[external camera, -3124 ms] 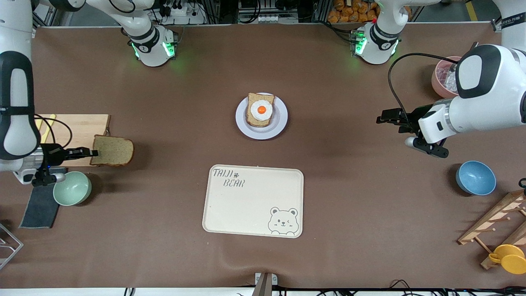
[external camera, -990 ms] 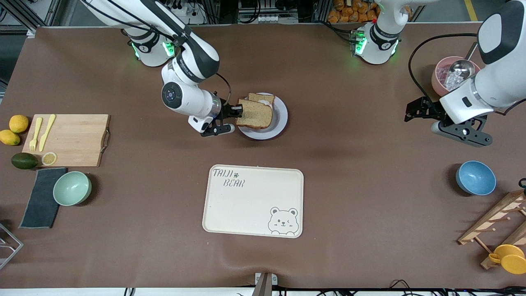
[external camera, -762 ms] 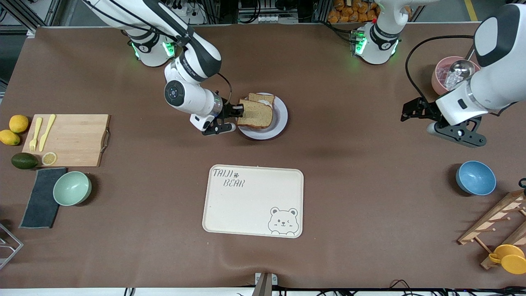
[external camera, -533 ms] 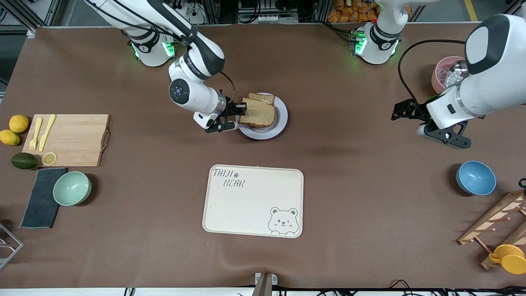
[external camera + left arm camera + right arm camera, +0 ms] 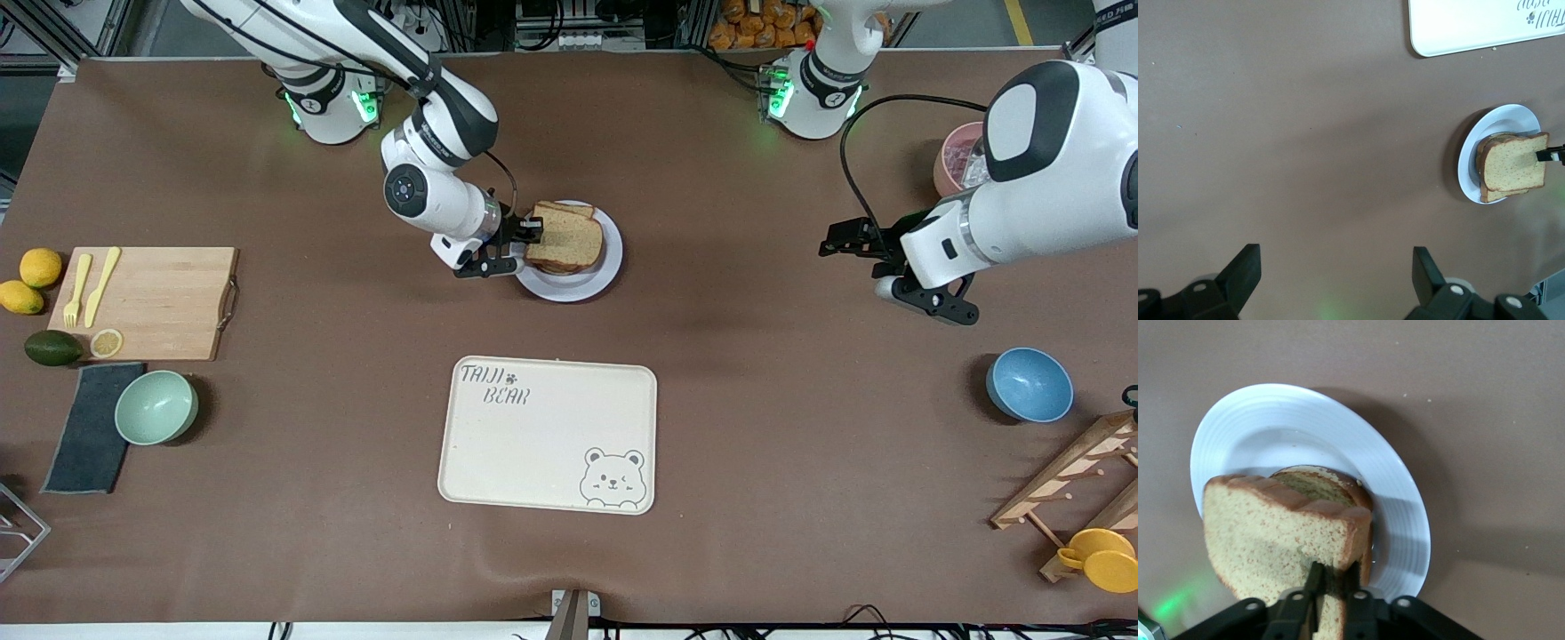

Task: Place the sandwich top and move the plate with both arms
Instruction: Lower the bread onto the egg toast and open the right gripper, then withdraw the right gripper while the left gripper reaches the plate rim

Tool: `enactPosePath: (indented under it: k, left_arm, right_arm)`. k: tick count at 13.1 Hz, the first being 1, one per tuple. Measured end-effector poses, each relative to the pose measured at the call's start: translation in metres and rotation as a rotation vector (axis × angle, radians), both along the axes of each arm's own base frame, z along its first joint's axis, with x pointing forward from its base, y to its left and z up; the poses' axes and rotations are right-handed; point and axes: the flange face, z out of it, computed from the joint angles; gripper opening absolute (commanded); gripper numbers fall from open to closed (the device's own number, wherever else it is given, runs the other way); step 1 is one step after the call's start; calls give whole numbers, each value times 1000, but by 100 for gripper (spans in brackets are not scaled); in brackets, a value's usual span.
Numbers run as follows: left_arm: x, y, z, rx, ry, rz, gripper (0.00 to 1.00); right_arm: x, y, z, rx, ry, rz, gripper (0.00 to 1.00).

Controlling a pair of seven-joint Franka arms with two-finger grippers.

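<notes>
The sandwich top (image 5: 569, 242), a plain brown bread slice, lies tilted over a lower slice (image 5: 556, 210) on the pale round plate (image 5: 609, 267). My right gripper (image 5: 532, 233) is beside the plate's rim, at the right arm's end, shut on the slice's crust edge. In the right wrist view the fingers (image 5: 1313, 581) pinch the sandwich top (image 5: 1278, 533) above the lower slice (image 5: 1318, 483) and the plate (image 5: 1305, 413). Any egg is hidden. My left gripper (image 5: 831, 247) hangs open over bare table toward the left arm's end, and its own view shows the jaws (image 5: 1336, 260) wide apart and the plate (image 5: 1468, 153) farther off.
A cream bear tray (image 5: 547, 436) lies nearer the front camera than the plate. A blue bowl (image 5: 1029, 384), a pink bowl (image 5: 956, 164) and a wooden rack (image 5: 1076, 480) stand at the left arm's end. A cutting board (image 5: 151, 302) and green bowl (image 5: 156, 406) are at the right arm's end.
The right gripper has carried the sandwich top farther over the plate, now covering the lower slice. The left arm has barely moved, staying at its side of the table.
</notes>
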Motion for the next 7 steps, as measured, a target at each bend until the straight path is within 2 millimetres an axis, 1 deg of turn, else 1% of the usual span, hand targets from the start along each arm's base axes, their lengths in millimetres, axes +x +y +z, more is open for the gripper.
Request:
enactPosePath:
  k: [3,7]
  left_arm:
    - [0,-4,-14,-33,33,13,100]
    - [-1,-19,-44,-117,102,37,100]
  right_arm:
    - [4,-2,0,-3,6,-25,100]
    - [18,-7,8,6,-1,-46,100]
